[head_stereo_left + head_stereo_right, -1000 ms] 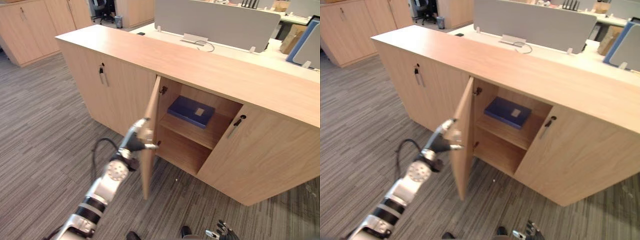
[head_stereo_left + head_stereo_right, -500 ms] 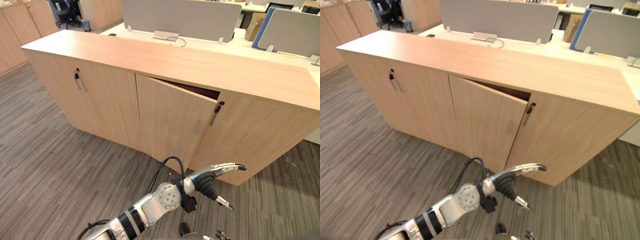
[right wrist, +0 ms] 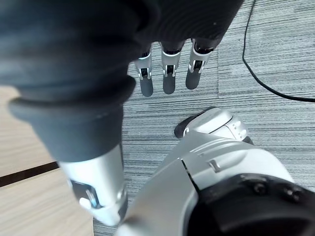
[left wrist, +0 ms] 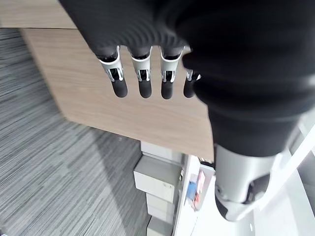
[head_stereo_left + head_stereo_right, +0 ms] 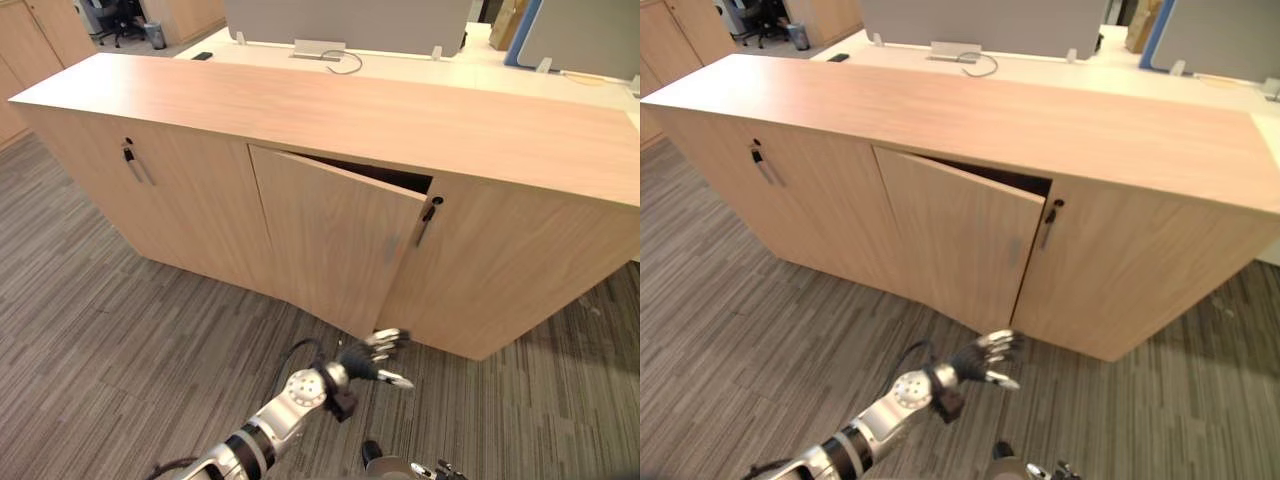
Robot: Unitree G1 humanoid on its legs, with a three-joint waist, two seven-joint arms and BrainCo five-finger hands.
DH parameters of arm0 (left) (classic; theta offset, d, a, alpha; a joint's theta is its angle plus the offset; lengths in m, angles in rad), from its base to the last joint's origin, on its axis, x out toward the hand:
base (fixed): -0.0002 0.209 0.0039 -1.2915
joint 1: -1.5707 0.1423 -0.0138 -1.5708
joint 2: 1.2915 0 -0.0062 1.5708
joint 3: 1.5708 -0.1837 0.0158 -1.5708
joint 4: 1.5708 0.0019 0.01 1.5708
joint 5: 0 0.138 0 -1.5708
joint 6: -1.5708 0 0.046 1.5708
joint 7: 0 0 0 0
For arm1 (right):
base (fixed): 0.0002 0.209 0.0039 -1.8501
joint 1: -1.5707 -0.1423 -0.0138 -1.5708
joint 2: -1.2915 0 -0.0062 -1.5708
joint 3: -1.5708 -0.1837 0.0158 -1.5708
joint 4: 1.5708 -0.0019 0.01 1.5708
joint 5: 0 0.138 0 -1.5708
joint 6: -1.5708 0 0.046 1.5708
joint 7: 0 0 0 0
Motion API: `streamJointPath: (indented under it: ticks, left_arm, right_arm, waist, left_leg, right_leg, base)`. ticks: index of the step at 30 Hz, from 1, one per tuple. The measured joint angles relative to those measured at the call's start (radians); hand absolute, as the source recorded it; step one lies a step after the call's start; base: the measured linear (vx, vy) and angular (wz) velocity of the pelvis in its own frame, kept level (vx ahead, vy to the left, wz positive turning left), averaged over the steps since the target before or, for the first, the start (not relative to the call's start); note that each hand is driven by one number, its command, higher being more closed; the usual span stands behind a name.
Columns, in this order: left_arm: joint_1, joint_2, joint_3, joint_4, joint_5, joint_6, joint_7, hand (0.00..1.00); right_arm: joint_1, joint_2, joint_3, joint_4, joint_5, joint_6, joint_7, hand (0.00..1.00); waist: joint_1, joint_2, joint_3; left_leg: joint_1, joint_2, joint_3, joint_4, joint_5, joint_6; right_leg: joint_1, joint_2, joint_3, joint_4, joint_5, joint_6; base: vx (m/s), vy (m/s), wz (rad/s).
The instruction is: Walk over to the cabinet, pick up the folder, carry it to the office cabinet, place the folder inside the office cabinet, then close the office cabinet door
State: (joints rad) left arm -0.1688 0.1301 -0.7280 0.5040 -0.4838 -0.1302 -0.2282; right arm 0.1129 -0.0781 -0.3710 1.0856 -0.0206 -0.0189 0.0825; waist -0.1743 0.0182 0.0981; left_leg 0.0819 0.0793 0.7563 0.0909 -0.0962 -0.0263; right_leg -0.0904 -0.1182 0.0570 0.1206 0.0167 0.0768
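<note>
Left eye view: judged the step as shutting the door (image 5: 335, 235), ajar at its free edge on the office cabinet (image 5: 300, 105). Called for a flat push from the left hand (image 5: 365, 358), found low by the door's bottom corner, fingers spread loose, holding nothing; better set higher near the free edge and pressed square until flush. Took the folder to be inside, hidden behind that door. Counted one office cabinet, one ajar door, two hands, the right hand (image 3: 169, 81) slack-fingered and empty above the floor (image 3: 285, 29), two handles: left handle (image 5: 129, 160), right handle (image 5: 427, 222).
</note>
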Motion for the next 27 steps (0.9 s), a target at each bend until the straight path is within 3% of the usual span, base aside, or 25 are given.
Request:
streamJointPath:
  ticks: [1,3,5,6,10,12,13,16,17,18,19,20,22,24,25,26,27]
  left_arm:
    - [0.024,0.005,0.019,0.0,-0.017,0.003,-0.001,0.0]
    - [0.112,-0.001,0.122,0.02,-0.026,0.003,-0.002,0.0]
    - [0.124,-0.005,0.179,0.081,-0.017,0.002,-0.001,0.0]
    - [0.123,-0.005,0.21,0.134,0.019,-0.008,0.004,0.0]
    - [0.146,-0.013,0.346,0.307,0.184,-0.035,0.044,0.0]
    - [0.154,-0.022,0.464,0.408,0.245,-0.038,0.061,0.0]
    - [0.155,-0.025,0.537,0.471,0.276,-0.035,0.078,0.0]
    - [0.194,-0.022,0.658,0.526,0.372,-0.025,0.115,0.0]
    - [0.214,-0.028,0.688,0.527,0.4,-0.022,0.128,0.0]
    - [0.219,-0.033,0.699,0.529,0.406,-0.02,0.134,0.0]
    - [0.222,-0.043,0.717,0.536,0.405,-0.017,0.14,0.0]
    - [0.224,-0.055,0.731,0.547,0.404,-0.015,0.146,0.0]
    - [0.226,-0.065,0.752,0.545,0.394,-0.017,0.149,0.0]
    - [0.228,-0.068,0.787,0.545,0.379,-0.023,0.175,0.0]
    - [0.233,-0.07,0.792,0.546,0.372,-0.024,0.185,0.0]
    - [0.243,-0.08,0.804,0.549,0.371,-0.025,0.204,0.0]
    - [0.246,-0.089,0.828,0.555,0.366,-0.028,0.22,0.0]
  right_arm:
    - [-0.004,-0.001,0.0,0.0,0.0,0.0,0.0,0.0]
    - [-0.032,-0.014,0.002,0.019,0.001,-0.003,-0.008,0.0]
    - [-0.039,-0.02,0.008,0.018,0.0,-0.003,-0.011,0.0]
    - [-0.037,-0.02,0.02,0.018,0.001,-0.007,-0.016,0.0]
    - [-0.027,-0.011,0.03,0.026,0.005,-0.014,-0.026,0.0]
    - [-0.025,-0.011,0.036,0.041,0.008,-0.018,-0.031,0.0]
    - [-0.025,-0.015,0.036,0.051,0.013,-0.022,-0.032,0.0]
    - [-0.023,-0.017,0.009,0.06,0.013,-0.022,-0.035,0.0]
    - [-0.023,-0.017,-0.002,0.06,0.015,-0.022,-0.038,0.0]
    - [-0.023,-0.017,-0.003,0.06,0.019,-0.024,-0.041,0.0]
    - [-0.024,-0.016,-0.003,0.06,0.025,-0.024,-0.045,0.0]
    - [-0.024,-0.015,-0.014,0.06,0.04,-0.023,-0.047,0.0]
    - [-0.025,-0.01,-0.042,0.066,0.042,-0.023,-0.048,0.0]
    - [-0.031,-0.011,-0.042,0.068,0.042,-0.025,-0.048,0.0]
    - [-0.031,-0.015,-0.042,0.068,0.042,-0.025,-0.048,0.0]
    - [-0.029,-0.024,-0.043,0.067,0.041,-0.025,-0.048,0.0]
    - [-0.022,-0.025,-0.047,0.065,0.041,-0.025,-0.048,0.0]
  waist:
    - [0.0,0.002,0.01]
    - [0.007,0.009,0.02]
    - [0.009,0.006,0.023]
    - [0.006,0.012,0.024]
    - [0.011,0.015,0.028]
    - [0.026,0.017,0.029]
    - [0.034,0.023,0.031]
    - [0.063,0.038,0.044]
    - [0.064,0.045,0.045]
    - [0.065,0.046,0.046]
    - [0.068,0.045,0.047]
    - [0.076,0.045,0.05]
    - [0.083,0.04,0.057]
    - [0.101,0.036,0.076]
    - [0.105,0.04,0.074]
    - [0.11,0.056,0.072]
    - [0.112,0.059,0.065]
  left_leg:
    - [0.01,0.004,0.016,0.0,-0.003,-0.004]
    - [0.026,0.011,0.092,-0.017,-0.013,-0.014]
    - [0.026,0.014,0.133,-0.018,-0.01,-0.027]
    - [0.026,0.023,0.148,-0.019,0.006,-0.036]
    - [0.072,0.08,0.207,-0.008,0.022,-0.075]
    - [0.076,0.165,0.238,0.116,-0.032,-0.087]
    - [0.063,0.242,0.245,0.238,-0.076,-0.073]
    - [0.059,0.419,0.267,0.503,-0.128,0.007]
    - [0.055,0.46,0.252,0.563,-0.123,0.03]
    - [0.046,0.469,0.232,0.583,-0.116,0.04]
    - [0.03,0.473,0.193,0.602,-0.105,0.048]
    - [0.016,0.46,0.142,0.592,-0.125,0.031]
    - [-0.016,0.391,0.045,0.53,-0.169,0.013]
    - [-0.056,0.268,-0.114,0.398,-0.185,-0.011]
    - [-0.062,0.24,-0.145,0.348,-0.177,-0.018]
    - [-0.057,0.205,-0.184,0.277,-0.097,-0.049]
    - [-0.038,0.184,-0.164,0.252,-0.083,-0.067]
  right_leg:
    - [-0.004,0.004,-0.01,0.007,-0.001,-0.002]
    - [-0.057,-0.029,-0.201,0.071,-0.052,-0.078]
    - [-0.064,-0.067,-0.315,0.076,-0.036,-0.074]
    - [-0.062,-0.053,-0.306,0.05,-0.006,-0.04]
    - [-0.018,0.015,-0.278,-0.01,0.006,-0.05]
    - [0.004,0.055,-0.264,-0.012,-0.008,-0.069]
    - [0.013,0.086,-0.254,-0.011,-0.018,-0.082]
    - [0.052,0.164,-0.216,-0.004,-0.041,-0.117]
    - [0.061,0.181,-0.205,0.0,-0.05,-0.13]
    - [0.062,0.185,-0.198,0.002,-0.053,-0.134]
    - [0.061,0.186,-0.187,0.005,-0.055,-0.138]
    - [0.061,0.18,-0.173,0.007,-0.058,-0.142]
    - [0.061,0.16,-0.147,0.018,-0.072,-0.153]
    - [0.052,0.123,-0.088,0.062,-0.092,-0.13]
    - [0.042,0.117,-0.071,0.08,-0.098,-0.12]
    - [0.019,0.12,-0.031,0.113,-0.116,-0.092]
    - [0.019,0.115,0.002,0.123,-0.116,-0.078]
  base:
    - [-0.07,-0.132,-0.68]
    - [-0.06,-0.094,-0.89]
    - [0.02,-0.034,-0.78]
    - [0.07,-0.048,-0.55]
    - [0.12,-0.107,-0.45]
    - [0.16,-0.17,-0.46]
    - [0.17,-0.199,-0.39]
    - [0.18,-0.162,-0.51]
    - [0.15,-0.103,-0.3]
    - [0.11,-0.071,-0.26]
    - [0.09,-0.053,-0.21]
    - [0.05,0.004,-0.25]
    - [-0.01,0.11,-0.26]
    - [-0.07,0.187,-0.61]
    - [-0.09,0.188,-0.94]
    - [-0.05,0.208,-0.94]
    - [-0.01,0.213,-0.79]
